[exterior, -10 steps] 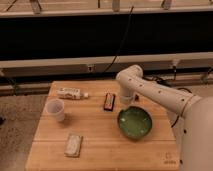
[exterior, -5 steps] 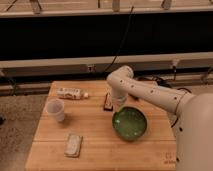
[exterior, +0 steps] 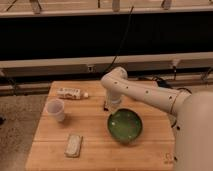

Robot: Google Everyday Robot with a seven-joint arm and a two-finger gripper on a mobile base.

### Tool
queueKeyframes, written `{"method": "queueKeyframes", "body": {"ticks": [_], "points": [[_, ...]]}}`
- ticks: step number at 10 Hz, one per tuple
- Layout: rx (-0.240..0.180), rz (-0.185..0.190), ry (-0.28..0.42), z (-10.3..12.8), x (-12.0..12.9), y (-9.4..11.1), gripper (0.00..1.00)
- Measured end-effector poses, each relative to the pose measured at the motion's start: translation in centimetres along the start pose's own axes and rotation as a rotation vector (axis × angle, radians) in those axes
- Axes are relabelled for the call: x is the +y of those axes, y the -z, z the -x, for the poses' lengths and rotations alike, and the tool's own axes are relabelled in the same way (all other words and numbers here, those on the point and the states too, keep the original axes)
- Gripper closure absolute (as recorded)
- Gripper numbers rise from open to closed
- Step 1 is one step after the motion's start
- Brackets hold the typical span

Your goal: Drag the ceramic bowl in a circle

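Observation:
The ceramic bowl (exterior: 125,126) is wide, shallow and glossy green. It sits right of centre on the wooden table (exterior: 90,130). My gripper (exterior: 114,109) hangs from the white arm (exterior: 145,94) and is down at the bowl's far left rim. I cannot tell how it meets the rim.
A translucent white cup (exterior: 56,109) stands at the table's left. A white bottle (exterior: 70,93) lies on its side at the back left. A pale packet (exterior: 74,145) lies at the front left. A small dark item (exterior: 105,104) shows just behind the gripper. My body (exterior: 195,135) fills the right side.
The bowl has slid left and a little toward the table's front. The arm and gripper have moved left with it.

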Motion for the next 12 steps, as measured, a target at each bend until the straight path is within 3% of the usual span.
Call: {"method": "queueKeyframes", "body": {"ticks": [12], "points": [[-0.02, -0.005, 0.07, 0.27, 0.29, 0.4, 0.99]]}}
